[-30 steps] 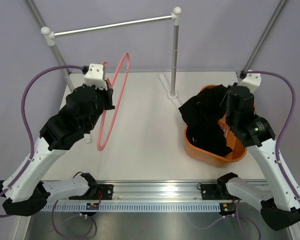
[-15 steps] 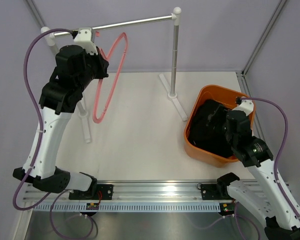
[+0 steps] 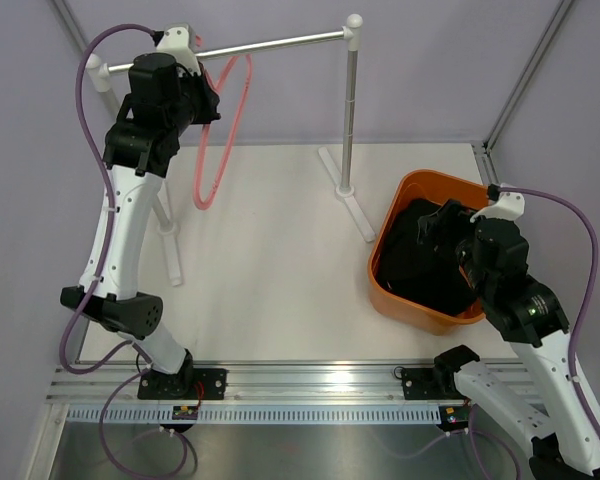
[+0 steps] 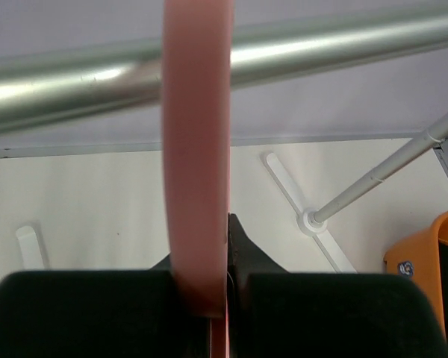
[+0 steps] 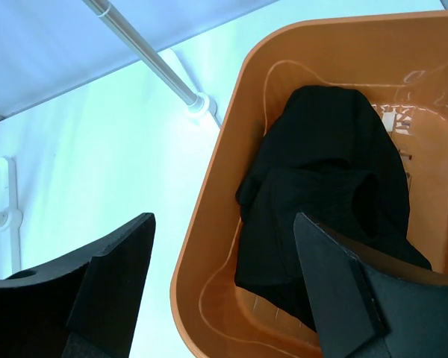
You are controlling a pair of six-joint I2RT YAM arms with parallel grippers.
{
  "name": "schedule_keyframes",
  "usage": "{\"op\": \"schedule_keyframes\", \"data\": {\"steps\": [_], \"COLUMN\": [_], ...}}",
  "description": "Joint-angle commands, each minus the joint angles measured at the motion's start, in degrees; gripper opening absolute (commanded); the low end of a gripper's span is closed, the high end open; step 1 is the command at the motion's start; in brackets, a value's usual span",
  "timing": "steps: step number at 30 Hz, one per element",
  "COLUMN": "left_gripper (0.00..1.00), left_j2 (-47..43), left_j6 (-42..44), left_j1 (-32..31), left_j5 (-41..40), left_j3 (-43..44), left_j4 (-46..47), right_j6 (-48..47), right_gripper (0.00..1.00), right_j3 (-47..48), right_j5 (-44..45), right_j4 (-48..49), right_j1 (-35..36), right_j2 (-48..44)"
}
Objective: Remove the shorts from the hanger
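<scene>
White table [image 3: 280, 250] bears a grey rail [image 3: 270, 45]; left tool [image 4: 201, 287] clamps the hanger [image 4: 198, 149] just beside it, while right tool [image 5: 224, 276] gapes above the shorts [image 5: 321, 171], well apart.

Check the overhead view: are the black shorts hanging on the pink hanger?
No: the shorts lie bundled inside the orange tub on the right, while the hanger up by the rail is bare.

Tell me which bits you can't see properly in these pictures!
- Left wrist view: the hanger is blurred, too close to the lens; the top edge cuts off its hook.
- Right wrist view: one of the gripper's fingers hides part of the shorts.
- Shorts' label: no view shows it.
</scene>
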Motion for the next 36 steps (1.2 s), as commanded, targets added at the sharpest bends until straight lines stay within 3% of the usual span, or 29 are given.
{"op": "schedule_keyframes", "data": {"steps": [1,18,20,23,26,36], "left_gripper": [0.00,0.00,0.11,0.17,0.18,0.21], "left_j2": [2.45,6.77,5.63,3.43,0.71,-1.76], "left_j6": [-0.23,-0.84,-1.28,-1.63,-1.90,-1.99], "left_j1": [1.24,2.30,2.30,2.30,2.30,2.30], "left_j5": [0.41,-7.23,-8.28,-8.46,-9.17,-9.08], "left_j3": [4.23,1.95,-0.50,-4.55,-8.68,-9.22], "left_j4": [4.34,7.95,8.21,10.84,13.22,13.13], "right_j6": [-2.00,-2.79,-2.44,-2.18,-1.91,-1.47], "right_gripper": [0.84,0.83,0.83,0.83,0.83,0.82], "right_j3": [2.11,2.20,1.85,1.33,0.71,-0.52], "right_j5": [-1.93,-4.56,-5.09,-5.35,-5.53,-6.50], "right_j4": [1.86,3.09,3.09,3.18,3.18,4.15], "right_j1": [-0.26,-0.26,-0.26,-0.26,-0.17,-0.26], "right_j2": [0.27,1.76,1.76,1.76,1.68,2.12]}}
